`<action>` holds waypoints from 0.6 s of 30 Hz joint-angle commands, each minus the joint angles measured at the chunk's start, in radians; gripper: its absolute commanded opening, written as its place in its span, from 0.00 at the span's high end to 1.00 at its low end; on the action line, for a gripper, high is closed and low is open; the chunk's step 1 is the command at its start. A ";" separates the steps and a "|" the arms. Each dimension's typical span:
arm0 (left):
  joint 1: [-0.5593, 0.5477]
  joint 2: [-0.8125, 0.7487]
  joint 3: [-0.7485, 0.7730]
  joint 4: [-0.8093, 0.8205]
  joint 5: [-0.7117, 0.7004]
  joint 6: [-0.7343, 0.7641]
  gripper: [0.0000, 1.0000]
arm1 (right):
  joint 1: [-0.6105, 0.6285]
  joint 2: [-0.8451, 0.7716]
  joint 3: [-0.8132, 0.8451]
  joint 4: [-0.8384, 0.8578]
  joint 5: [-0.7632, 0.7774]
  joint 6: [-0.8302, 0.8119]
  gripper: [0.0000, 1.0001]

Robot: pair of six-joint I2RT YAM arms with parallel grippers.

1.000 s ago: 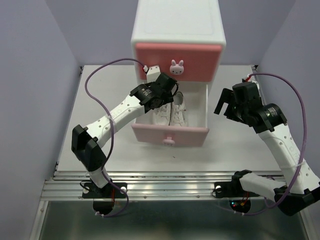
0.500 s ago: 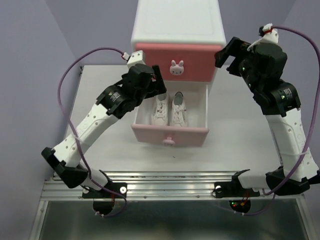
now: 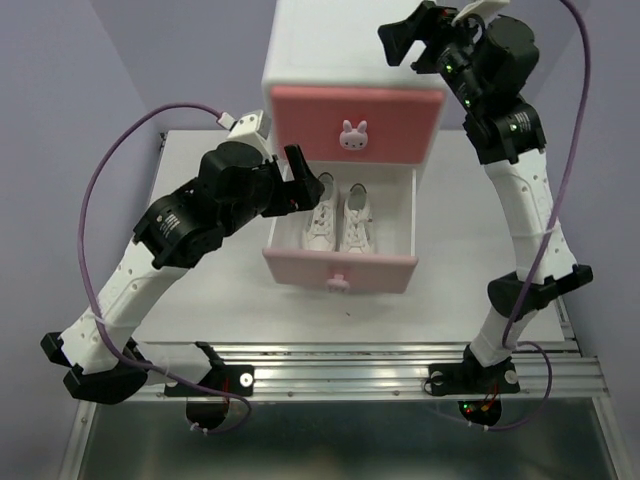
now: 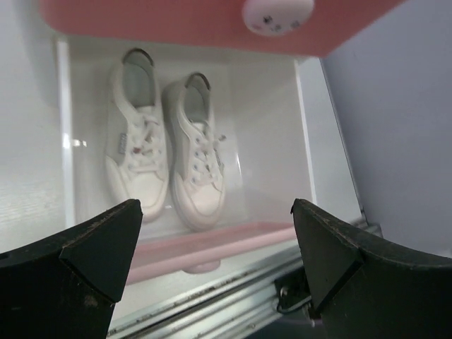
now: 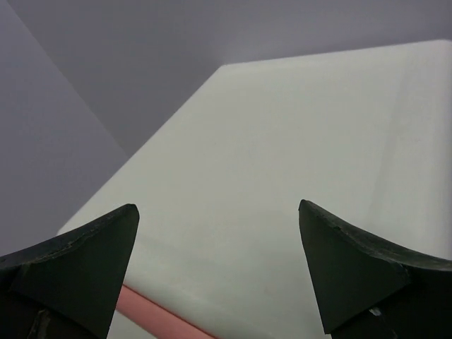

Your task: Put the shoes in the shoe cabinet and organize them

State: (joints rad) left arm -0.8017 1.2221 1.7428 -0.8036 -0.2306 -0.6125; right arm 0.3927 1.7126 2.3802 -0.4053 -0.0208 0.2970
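The shoe cabinet (image 3: 355, 45) stands at the back middle of the table. Its darker pink upper drawer (image 3: 400, 125) is shut. The pale pink lower drawer (image 3: 340, 268) is pulled out. The white pair of shoes (image 3: 338, 220) lies side by side inside it, toes toward me, and also shows in the left wrist view (image 4: 169, 159). The orange shoes are out of view. My left gripper (image 3: 300, 188) is open and empty, raised at the drawer's left edge (image 4: 215, 212). My right gripper (image 3: 412, 40) is open and empty, high over the cabinet's white top (image 5: 282, 155).
The grey table (image 3: 480, 290) is walled by purple panels at left, right and back. A metal rail (image 3: 340, 360) runs along the near edge. Purple cables loop from both arms. The upper drawer's bunny knob (image 4: 277, 13) is partly visible at the top edge of the left wrist view.
My left gripper has lifted out of the open drawer and drawn back to the left. My right arm has swung up from beside the cabinet to above its top.
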 commanded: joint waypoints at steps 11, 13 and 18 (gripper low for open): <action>-0.422 -0.153 -0.307 -0.138 0.072 -0.192 0.02 | -0.005 0.114 -0.111 -0.201 -0.011 0.001 0.00; -0.453 -0.165 -0.362 -0.128 0.070 -0.210 0.02 | -0.005 0.111 -0.130 -0.195 -0.010 -0.007 0.00; -0.482 -0.187 -0.535 -0.011 0.001 -0.270 0.02 | -0.005 0.116 -0.157 -0.187 -0.001 -0.036 0.00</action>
State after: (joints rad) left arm -1.2739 1.0424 1.2999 -0.9089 -0.1699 -0.8219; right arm 0.3923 1.7901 2.2932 -0.3691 -0.0448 0.2306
